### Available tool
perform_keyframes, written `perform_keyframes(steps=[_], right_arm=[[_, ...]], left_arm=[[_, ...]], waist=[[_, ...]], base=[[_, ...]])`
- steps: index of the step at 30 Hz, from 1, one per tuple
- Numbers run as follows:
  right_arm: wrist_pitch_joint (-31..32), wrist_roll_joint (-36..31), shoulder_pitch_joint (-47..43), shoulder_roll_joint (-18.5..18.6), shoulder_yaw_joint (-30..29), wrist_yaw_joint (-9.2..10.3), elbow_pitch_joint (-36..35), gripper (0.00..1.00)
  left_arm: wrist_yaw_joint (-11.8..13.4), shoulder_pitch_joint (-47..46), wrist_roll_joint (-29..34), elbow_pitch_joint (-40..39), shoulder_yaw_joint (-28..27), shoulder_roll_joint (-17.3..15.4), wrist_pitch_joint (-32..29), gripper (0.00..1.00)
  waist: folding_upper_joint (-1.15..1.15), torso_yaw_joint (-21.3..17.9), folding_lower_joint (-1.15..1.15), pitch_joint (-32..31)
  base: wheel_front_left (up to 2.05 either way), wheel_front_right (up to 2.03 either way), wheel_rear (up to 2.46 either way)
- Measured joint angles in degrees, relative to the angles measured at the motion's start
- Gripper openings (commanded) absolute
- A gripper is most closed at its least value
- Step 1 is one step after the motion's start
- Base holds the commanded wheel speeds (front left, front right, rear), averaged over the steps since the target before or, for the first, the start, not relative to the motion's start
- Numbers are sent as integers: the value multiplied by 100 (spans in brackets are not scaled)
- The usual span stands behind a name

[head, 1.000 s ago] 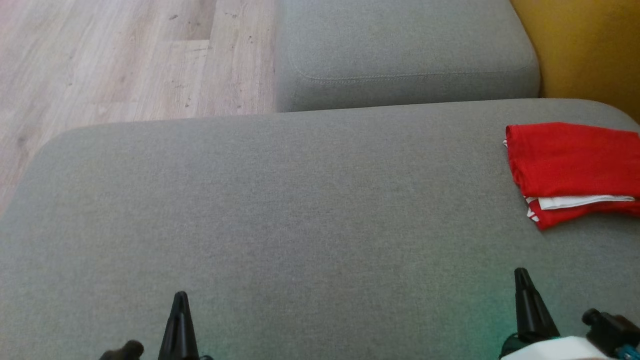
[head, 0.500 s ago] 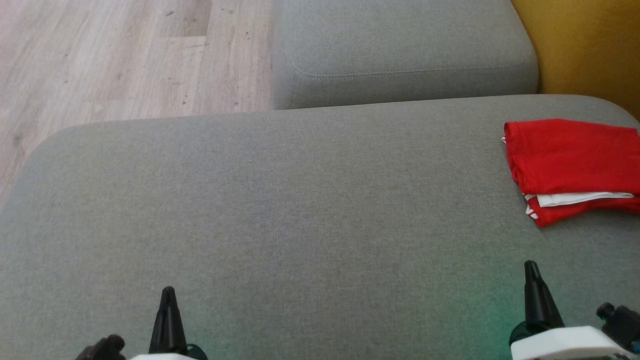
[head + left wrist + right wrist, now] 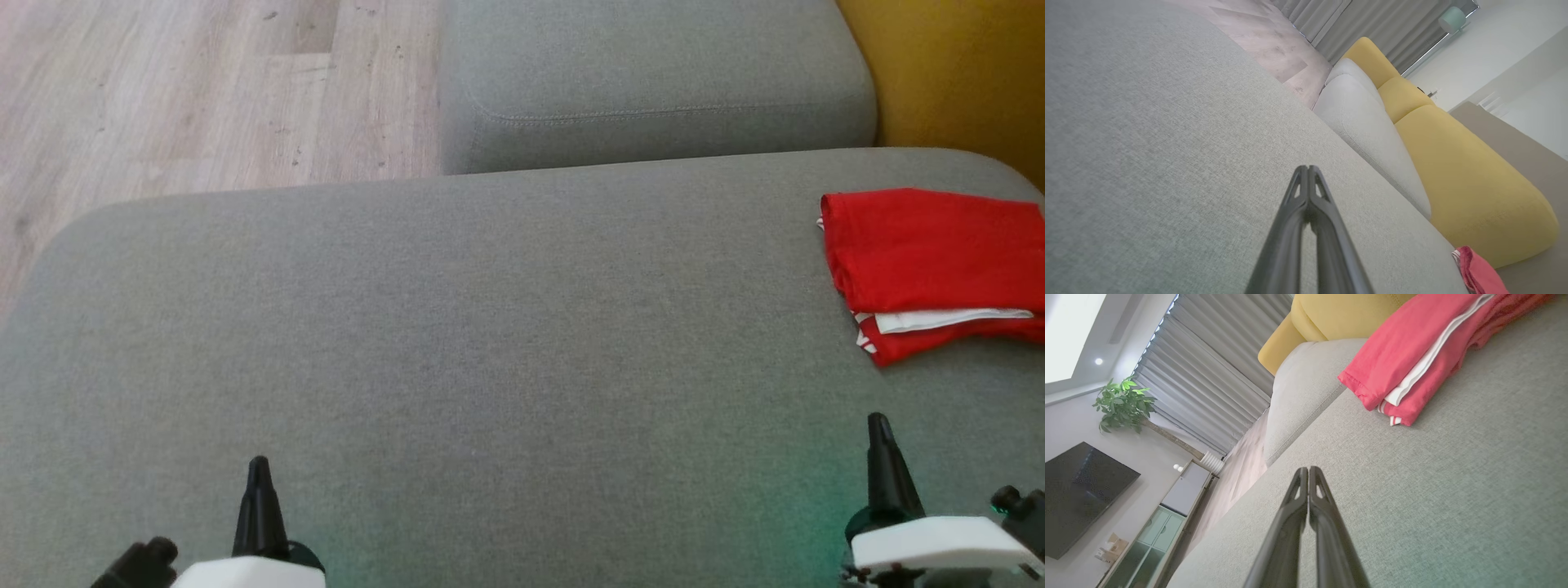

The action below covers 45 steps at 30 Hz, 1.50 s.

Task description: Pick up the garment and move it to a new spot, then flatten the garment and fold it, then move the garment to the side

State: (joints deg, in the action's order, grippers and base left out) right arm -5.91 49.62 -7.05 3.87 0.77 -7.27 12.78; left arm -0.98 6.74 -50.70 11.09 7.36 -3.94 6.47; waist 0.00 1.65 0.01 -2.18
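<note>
Your garment (image 3: 931,253) is the red one with white trim. It is folded into a flat stack and lies on the big grey seat cushion (image 3: 490,327), at that cushion's far right corner, cut off by the head view's right edge. In the right wrist view you can see a white layer showing between the red ones at the garment's (image 3: 1404,355) folded end, and all of it rests on the cushion. Nothing is touching it.

Your right pincer (image 3: 882,457) sits over the cushion's near edge, toward its right side, on the near side of the garment and well apart from it. Along its own fingers the right pincer (image 3: 1308,469) is closed, with the two dark tips pressed together and nothing between them. Your left pincer (image 3: 260,490) is over the same near edge, toward the cushion's left side. The left pincer (image 3: 1306,168) is also closed tip to tip and empty, and the garment (image 3: 1478,273) shows as a small red corner far off across the cushion. You cannot tell whether either pincer touches the fabric.

Beyond the seat cushion's far edge stands a second grey cushion (image 3: 653,73), with a yellow cushion (image 3: 955,73) off the far right corner. Pale wood floor (image 3: 163,98) lies past the far left corner. Farther out are grey curtains (image 3: 1208,375), a potted plant (image 3: 1122,404) and a dark television (image 3: 1081,498).
</note>
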Motion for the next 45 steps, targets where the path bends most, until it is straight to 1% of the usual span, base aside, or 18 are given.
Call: perform_keyframes(steps=[21,33,38,45], right_arm=[[300,1352,316,0,-181,0,89,0],[520,2145,488,0,-303,0,134,0],[593,2475,554,-1,-345,0,165,0],[702,2944,654,-1,-427,0,204,0]], left_arm=[[-164,-300,-1335,143,-243,-5,-334,0],[-312,-459,-2126,204,-411,-5,-516,0],[-318,-531,-2451,254,-520,-5,-600,0],[-412,-592,-2922,305,-589,-4,-708,0]], waist=[[0,-51,0,73],[0,-82,-1,117],[0,-95,-1,135],[0,-113,-1,161]], base=[[0,0,0],[0,0,0],[0,0,0],[0,0,0]])
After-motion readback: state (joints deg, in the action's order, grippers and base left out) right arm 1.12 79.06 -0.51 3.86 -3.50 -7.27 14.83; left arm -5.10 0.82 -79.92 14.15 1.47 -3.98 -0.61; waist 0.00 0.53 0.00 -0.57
